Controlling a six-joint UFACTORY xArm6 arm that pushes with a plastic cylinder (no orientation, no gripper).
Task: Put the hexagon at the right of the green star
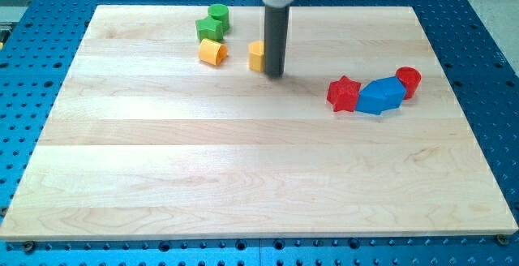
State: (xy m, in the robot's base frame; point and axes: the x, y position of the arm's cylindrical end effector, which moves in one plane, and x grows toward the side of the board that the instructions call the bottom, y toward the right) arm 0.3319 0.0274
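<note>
The green star [208, 29] lies near the view's top, left of centre, with a green cylinder [218, 15] touching its upper right. A yellow block with a curved side sits just below the green star. A second yellow block [256, 56] is partly hidden behind my rod, so I cannot tell its shape. My tip [274, 75] rests on the board against this second yellow block's right side. It is to the right of and below the green star.
A red star [344, 94], two touching blue blocks [381, 96] and a red cylinder [409, 80] form a row at the view's right. The wooden board [243, 177] lies on a blue perforated table.
</note>
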